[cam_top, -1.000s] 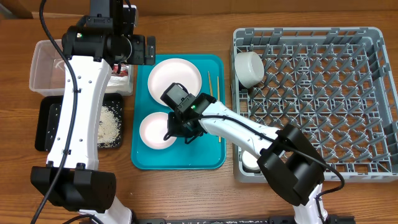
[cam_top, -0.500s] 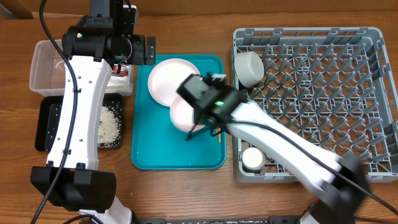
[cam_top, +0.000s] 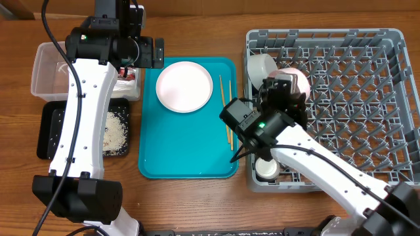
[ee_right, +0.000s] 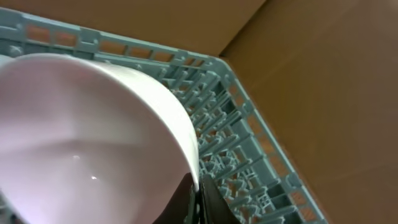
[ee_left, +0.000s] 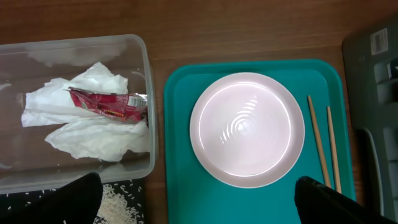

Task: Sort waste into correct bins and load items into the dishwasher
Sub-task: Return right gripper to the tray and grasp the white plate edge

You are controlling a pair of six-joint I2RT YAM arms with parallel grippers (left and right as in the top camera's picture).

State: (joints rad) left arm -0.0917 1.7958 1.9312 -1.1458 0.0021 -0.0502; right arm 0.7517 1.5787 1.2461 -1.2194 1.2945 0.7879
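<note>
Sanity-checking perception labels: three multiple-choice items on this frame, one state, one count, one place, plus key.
1. Right gripper: A open, B shut on a bowl, C out of view.
2. Chopsticks on the teal tray: A one, B two, C four.
3. Wrapper lies: A in the bowl, B on the teal tray, C in the tub.
Key: B, bowl rim pinched in the wrist view; B, two sticks lie side by side; C, it rests on napkins inside the tub.

The right claw (ee_right: 198, 198) now holds the white bowl (cam_top: 295, 80) off the teal tray (cam_top: 187, 151), over the left side of the rack (cam_top: 354, 98).
</note>
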